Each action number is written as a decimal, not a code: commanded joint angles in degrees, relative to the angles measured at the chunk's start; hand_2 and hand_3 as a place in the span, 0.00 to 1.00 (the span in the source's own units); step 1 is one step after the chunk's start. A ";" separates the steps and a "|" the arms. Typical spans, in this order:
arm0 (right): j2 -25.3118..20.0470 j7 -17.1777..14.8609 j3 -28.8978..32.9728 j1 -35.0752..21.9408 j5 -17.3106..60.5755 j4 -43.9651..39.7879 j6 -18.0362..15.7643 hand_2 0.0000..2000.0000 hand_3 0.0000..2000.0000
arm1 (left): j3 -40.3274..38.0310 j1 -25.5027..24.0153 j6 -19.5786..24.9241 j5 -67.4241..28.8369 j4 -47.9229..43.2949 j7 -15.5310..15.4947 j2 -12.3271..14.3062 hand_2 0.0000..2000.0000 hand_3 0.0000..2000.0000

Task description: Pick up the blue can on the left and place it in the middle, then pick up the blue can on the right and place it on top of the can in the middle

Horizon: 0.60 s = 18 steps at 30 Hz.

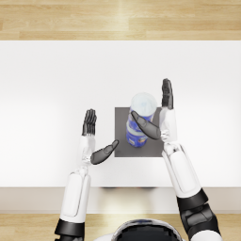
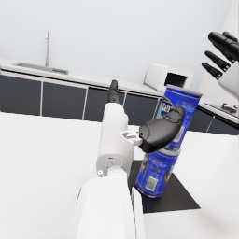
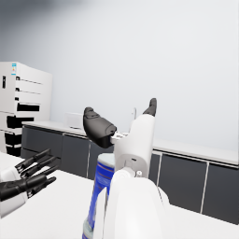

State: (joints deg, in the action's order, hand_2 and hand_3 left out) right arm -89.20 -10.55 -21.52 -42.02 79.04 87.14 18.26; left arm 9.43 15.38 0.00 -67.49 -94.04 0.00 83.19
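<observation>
While both spread: each robot hand (image 1: 160,117) empty beside stacked cans (image 1: 140,123)

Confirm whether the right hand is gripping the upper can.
No: the right hand is open beside the upper can, which stands stacked on the lower can.

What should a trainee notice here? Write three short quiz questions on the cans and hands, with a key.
1. True or false: the upper can stands on the lower can.
2. The stack stands on: A) a plate, B) the dark mat, C) a tray.
3. Which is nearer the stack, the left hand or the right hand?

Key: 1 true; 2 B; 3 the right hand, with its fingers spread beside the upper can and holding nothing.
</observation>
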 commanded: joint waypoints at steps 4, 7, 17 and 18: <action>-0.18 0.04 10.81 0.77 -0.01 10.46 0.25 0.00 0.00 | -5.65 4.81 0.00 0.00 -6.29 0.00 1.40 0.00 0.00; 0.08 -0.27 16.64 2.82 -0.02 11.88 -0.58 0.00 0.00 | -9.26 6.99 0.00 0.00 -6.73 0.00 1.37 0.00 0.00; -0.41 9.77 26.49 9.75 -0.07 7.44 -17.48 0.00 0.00 | -14.77 6.87 0.00 0.02 -4.37 0.00 1.56 0.00 0.00; -0.34 9.99 25.26 9.32 -0.08 9.06 -17.70 0.00 0.00 | -13.99 6.56 0.00 0.02 -4.85 0.00 1.62 0.00 0.00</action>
State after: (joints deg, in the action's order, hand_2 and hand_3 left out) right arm -89.57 -0.40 4.10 -32.32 78.97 95.68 0.40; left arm -4.78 21.82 0.00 -67.47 -98.69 0.00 84.84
